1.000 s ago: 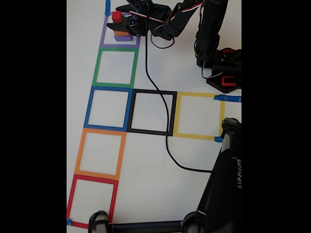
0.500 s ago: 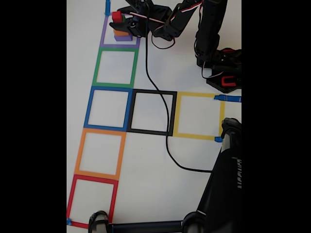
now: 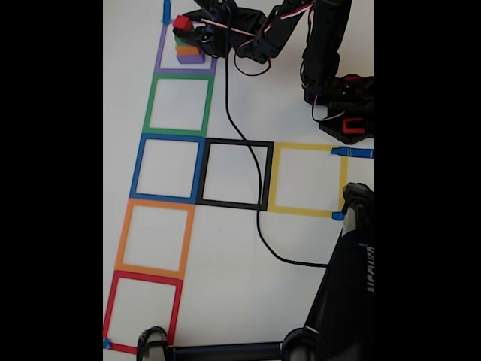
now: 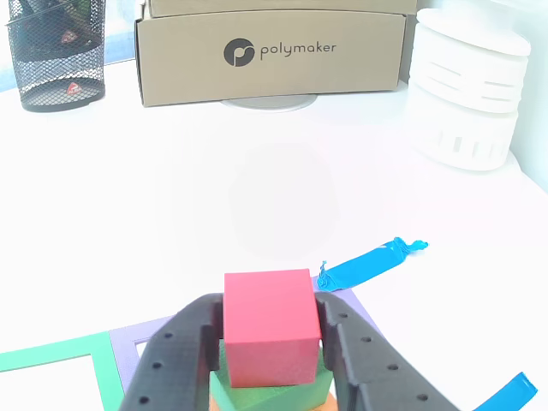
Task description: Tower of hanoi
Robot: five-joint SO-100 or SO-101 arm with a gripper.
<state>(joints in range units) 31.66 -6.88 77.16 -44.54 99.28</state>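
Red cube: clamped between the two dark fingers of the tool, one finger against each side face; seated on or just above the green cube, contact not discernible. In the fixed view, red cube at the top of the stack, tool reaching in from the right.

Green cube: below the red, turned slightly askew to it in the other view.

Orange cube: below the green; a thin sliver at the bottom edge of the other view.

Purple cube: base of the stack, resting on the desk inside the purple tape square, at the top left of the fixed view.

Edges: stack close to the upper border of the fixed view, a strip of blue tape just above it. In the other view, blue tape just behind the tool, then bare white desk.

Open room: green, blue, orange and red tape squares in a column below the stack, black and yellow squares to the right, all unoccupied save for a black cable trailing across the black square.

Far desk edge, other view: cardboard box, mesh pen holder, white ribbed container, well apart from the tool.
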